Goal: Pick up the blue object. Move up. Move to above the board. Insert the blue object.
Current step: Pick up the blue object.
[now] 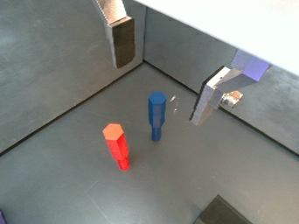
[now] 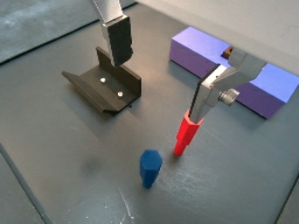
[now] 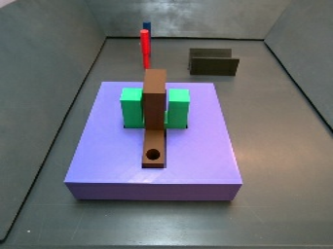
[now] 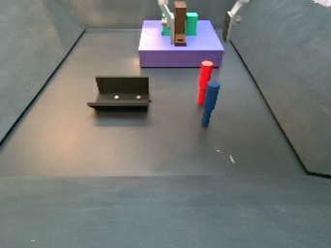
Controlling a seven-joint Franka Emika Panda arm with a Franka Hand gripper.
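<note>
Pincer hung high over the floor with its silver fingers spread wide and nothing between them; in a side view its tips showed near the top edge, over the far end by the purple slab.

Largest first: the bench was a dark walled floor, mostly bare toward the front, so there was plenty of room to descend and lift. The purple slab sat at the far end, carrying the board between two green blocks, its round hole at one end of the plank. The fixture stood well apart from the pegs.

The blue object stood upright on the floor, not yet grasped, just beside the red stick; whether they touched, cannot tell.

Main risk, as a judgement: the red stick was so close that a spread finger coming down could clip it, topple either peg, or pinch the wrong one. An off-centre pinch could also tilt the blue peg and jam it at the hole. The green blocks crowd the board's middle, so approach from the hole end looked freer.
</note>
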